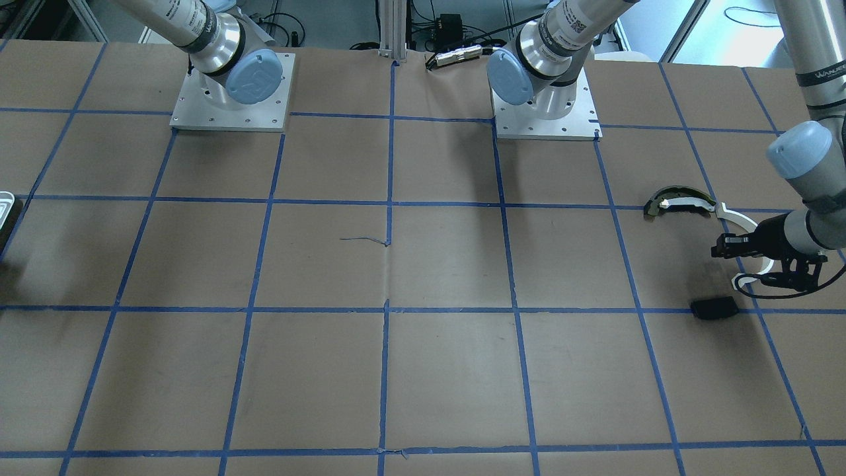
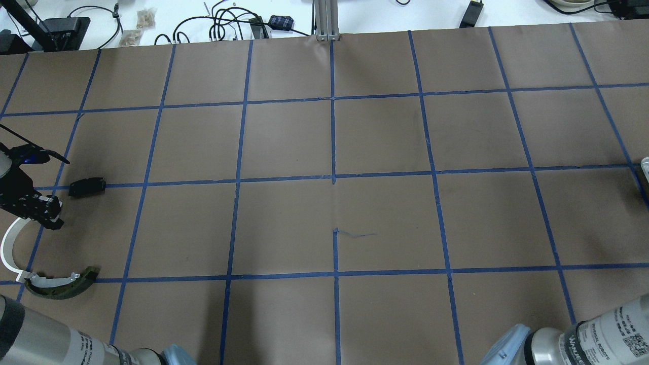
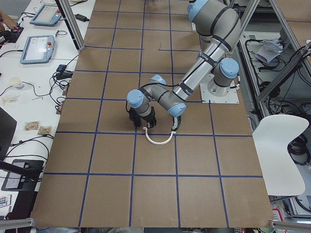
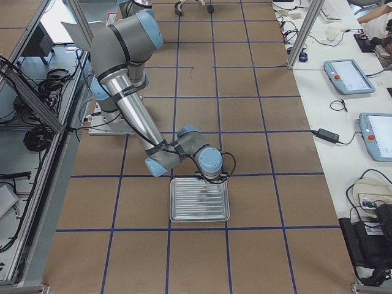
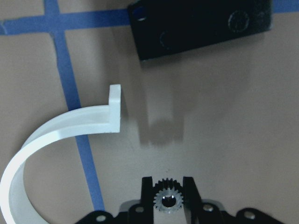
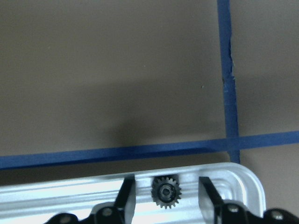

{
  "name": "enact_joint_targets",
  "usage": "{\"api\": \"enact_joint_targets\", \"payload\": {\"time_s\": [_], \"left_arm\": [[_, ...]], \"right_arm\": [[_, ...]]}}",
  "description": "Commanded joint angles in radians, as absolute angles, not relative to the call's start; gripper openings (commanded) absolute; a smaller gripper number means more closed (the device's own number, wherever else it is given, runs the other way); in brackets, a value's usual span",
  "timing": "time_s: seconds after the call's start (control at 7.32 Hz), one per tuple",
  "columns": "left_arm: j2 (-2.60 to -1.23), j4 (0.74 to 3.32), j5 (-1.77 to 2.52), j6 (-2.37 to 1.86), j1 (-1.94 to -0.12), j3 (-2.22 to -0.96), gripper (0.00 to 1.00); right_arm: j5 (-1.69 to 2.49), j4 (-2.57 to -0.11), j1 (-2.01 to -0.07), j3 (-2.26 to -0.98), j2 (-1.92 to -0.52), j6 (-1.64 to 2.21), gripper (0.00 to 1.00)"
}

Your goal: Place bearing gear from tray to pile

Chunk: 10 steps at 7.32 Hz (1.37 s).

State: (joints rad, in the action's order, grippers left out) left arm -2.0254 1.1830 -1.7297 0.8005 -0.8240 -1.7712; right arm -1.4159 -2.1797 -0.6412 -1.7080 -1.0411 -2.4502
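My left gripper (image 5: 168, 184) is shut on a small grey bearing gear (image 5: 168, 201) and holds it just above the table, at the pile. The pile is a white arc strip (image 5: 60, 135), a black plate with holes (image 5: 201, 25) and a dark olive curved piece (image 2: 61, 284). In the overhead view the left gripper (image 2: 48, 215) sits between the plate (image 2: 87, 186) and the arc (image 2: 7, 243). My right gripper (image 6: 167, 184) is open at the tray's (image 6: 224, 175) edge, with its fingers either side of a second dark gear (image 6: 166, 192) lying in the tray, not touching it.
The brown table is marked with a grid of blue tape (image 2: 333, 177). The tray (image 4: 199, 199) lies at the far right end of the table; only its rim (image 2: 645, 165) shows in the overhead view. Both arm bases (image 1: 231, 92) stand at the robot's edge.
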Motion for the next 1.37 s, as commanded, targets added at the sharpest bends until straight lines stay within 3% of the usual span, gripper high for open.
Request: {"api": "enact_joint_targets", "payload": {"time_s": [0.0, 0.27, 0.41, 0.55, 0.68, 0.96, 1.23], "left_arm": [[-2.037, 1.166, -1.732, 0.804, -0.824, -1.775, 0.0], [-2.04, 1.166, -1.727, 0.796, -0.824, -1.775, 0.52], [-2.04, 1.166, -1.73, 0.793, -0.825, -1.775, 0.85], [-2.037, 1.167, -1.732, 0.799, -0.827, -1.772, 0.95], [-2.028, 1.176, -1.732, 0.796, -0.828, -1.772, 1.0], [-1.994, 1.233, -1.735, 0.784, -0.903, -1.743, 1.0], [-1.944, 1.291, -1.729, 0.617, -1.009, -1.72, 1.0]], "right_arm": [[-1.416, -2.18, -0.641, -1.707, -1.04, -2.453, 0.56], [-1.416, -2.18, -0.641, -1.707, -1.039, -2.454, 0.55], [-1.414, -2.178, -0.641, -1.709, -1.039, -2.454, 0.51], [-1.414, -2.178, -0.641, -1.709, -1.039, -2.454, 0.48], [-1.416, -2.178, -0.641, -1.709, -1.039, -2.454, 0.42], [-1.417, -2.177, -0.641, -1.709, -1.042, -2.451, 0.3], [-1.416, -2.171, -0.643, -1.689, -1.066, -2.43, 0.28]]}}
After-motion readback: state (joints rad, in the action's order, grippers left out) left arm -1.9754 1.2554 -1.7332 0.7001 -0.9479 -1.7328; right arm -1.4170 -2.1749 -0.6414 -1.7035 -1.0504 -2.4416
